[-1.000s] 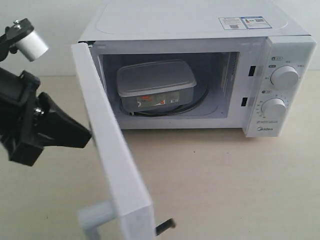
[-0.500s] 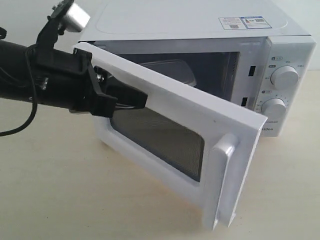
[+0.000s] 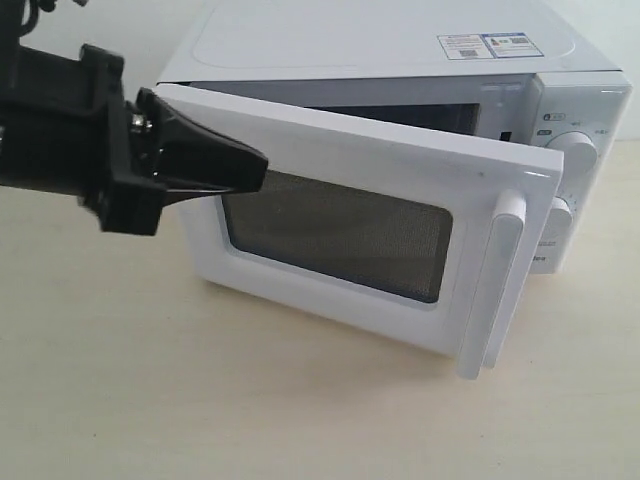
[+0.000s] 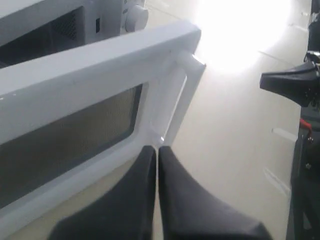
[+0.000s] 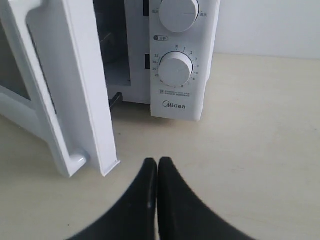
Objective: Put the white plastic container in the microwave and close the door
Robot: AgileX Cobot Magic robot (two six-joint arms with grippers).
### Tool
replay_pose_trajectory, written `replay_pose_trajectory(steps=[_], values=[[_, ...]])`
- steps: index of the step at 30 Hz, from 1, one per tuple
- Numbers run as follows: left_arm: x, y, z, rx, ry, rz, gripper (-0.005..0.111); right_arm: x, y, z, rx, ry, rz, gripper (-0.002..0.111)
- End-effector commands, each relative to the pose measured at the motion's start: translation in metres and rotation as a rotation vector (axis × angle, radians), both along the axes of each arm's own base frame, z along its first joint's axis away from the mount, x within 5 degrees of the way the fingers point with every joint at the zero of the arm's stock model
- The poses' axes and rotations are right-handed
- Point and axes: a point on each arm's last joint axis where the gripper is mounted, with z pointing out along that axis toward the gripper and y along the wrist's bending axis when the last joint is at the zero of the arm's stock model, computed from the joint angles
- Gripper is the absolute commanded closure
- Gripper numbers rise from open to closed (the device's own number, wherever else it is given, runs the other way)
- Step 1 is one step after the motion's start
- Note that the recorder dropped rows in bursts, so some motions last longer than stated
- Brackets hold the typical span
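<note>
Our left gripper (image 3: pixel 258 166), fingers pressed together, hovers in front of the door (image 3: pixel 350 150), half-open on the microwave (image 3: pixel 380 40) at the table's (image 3: pixel 200 400) far edge. The white plastic container is hidden behind it. Pushing this near the hinge could slip and leave it unlatched. Our right gripper (image 5: pixel 157 161) is pressed together too, empty.

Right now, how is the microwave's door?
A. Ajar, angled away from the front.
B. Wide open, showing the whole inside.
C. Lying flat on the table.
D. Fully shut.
A: the door stands at an angle to the microwave, with a dark gap showing above it and the shut left hand at its outer face.
</note>
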Motion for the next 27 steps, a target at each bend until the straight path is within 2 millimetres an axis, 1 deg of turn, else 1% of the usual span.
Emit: replay_pose_trajectory(steps=[1,5,8,12,13,14,16,17,18,19,20,21,22,25,26,27], values=[[-0.021,0.009,0.008,0.082,0.013,-0.006,0.103,0.000,0.000,0.001,-0.010,-0.009,-0.003,0.108],[-0.038,0.017,0.018,0.078,0.009,0.035,0.103,0.000,0.000,0.001,-0.010,-0.009,-0.003,0.108],[-0.052,0.023,0.023,0.056,-0.033,0.057,0.103,0.000,0.000,0.001,-0.010,-0.009,-0.003,0.108],[-0.073,0.034,0.024,0.032,-0.123,0.120,0.103,0.000,0.000,0.001,-0.010,-0.009,-0.003,0.108],[-0.081,0.040,0.020,0.035,-0.168,0.160,0.103,0.000,0.000,0.001,-0.010,-0.009,-0.003,0.108],[-0.084,0.043,0.018,0.035,-0.196,0.185,0.103,0.000,0.000,0.001,-0.010,-0.009,-0.003,0.108],[-0.095,0.052,0.019,0.007,-0.271,0.246,0.103,0.000,-0.001,0.003,-0.024,-0.041,-0.003,0.108],[-0.102,0.054,0.021,-0.005,-0.297,0.251,0.103,0.002,-0.002,0.010,-0.075,-0.125,-0.002,0.108],[-0.106,0.055,0.022,-0.010,-0.308,0.251,0.103,0.003,-0.001,0.016,-0.079,-0.192,-0.002,0.108],[-0.111,0.057,0.024,-0.018,-0.324,0.249,0.103,0.003,-0.001,0.030,-0.062,-0.340,-0.004,0.108],[-0.114,0.058,0.025,-0.023,-0.335,0.247,0.103,0.002,-0.001,0.037,-0.053,-0.417,-0.005,0.108],[-0.118,0.059,0.027,-0.030,-0.350,0.248,0.103,0.000,-0.001,0.048,-0.041,-0.539,-0.007,0.108],[-0.120,0.060,0.028,-0.035,-0.361,0.249,0.103,-0.002,0.000,0.055,-0.033,-0.625,-0.008,0.108],[-0.123,0.061,0.030,-0.041,-0.374,0.250,0.103,-0.009,-0.001,0.070,-0.016,-0.800,-0.009,0.108],[-0.123,0.061,0.030,-0.041,-0.374,0.250,0.103,-0.014,-0.001,0.077,0.003,-0.887,-0.008,0.108],[-0.123,0.061,0.030,-0.041,-0.374,0.250,0.103,-0.018,-0.001,0.082,0.063,-0.956,0.002,0.108]])
